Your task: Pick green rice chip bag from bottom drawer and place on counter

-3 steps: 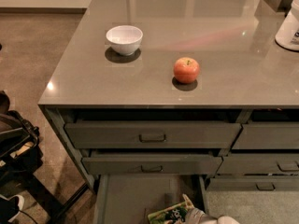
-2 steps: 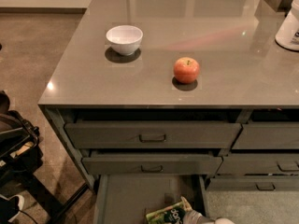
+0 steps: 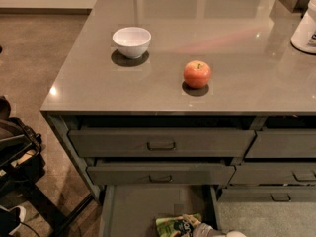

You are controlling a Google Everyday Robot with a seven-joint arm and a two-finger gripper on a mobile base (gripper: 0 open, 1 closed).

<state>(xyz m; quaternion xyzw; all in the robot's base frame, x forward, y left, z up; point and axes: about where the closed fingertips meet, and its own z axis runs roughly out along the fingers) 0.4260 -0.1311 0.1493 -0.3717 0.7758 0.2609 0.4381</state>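
Observation:
The green rice chip bag (image 3: 177,225) lies on the floor of the open bottom drawer (image 3: 133,206), at the lower edge of the view, with only its upper part showing. My gripper (image 3: 213,230) shows as a grey-white shape at the bottom edge, right beside the bag's right end and touching or nearly touching it. Most of the gripper is out of view. The counter (image 3: 148,83) spreads above the drawers, glossy grey-brown.
A white bowl (image 3: 131,41) and a red apple (image 3: 197,73) stand on the counter. A white container (image 3: 306,28) stands at its far right. Two shallower handled drawers (image 3: 161,143) stick out slightly above the bottom drawer. Dark gear (image 3: 15,152) sits on the floor at left.
The gripper at the bottom edge has shifted slightly left toward the bag. The bag has barely moved. Nothing on the counter has changed.

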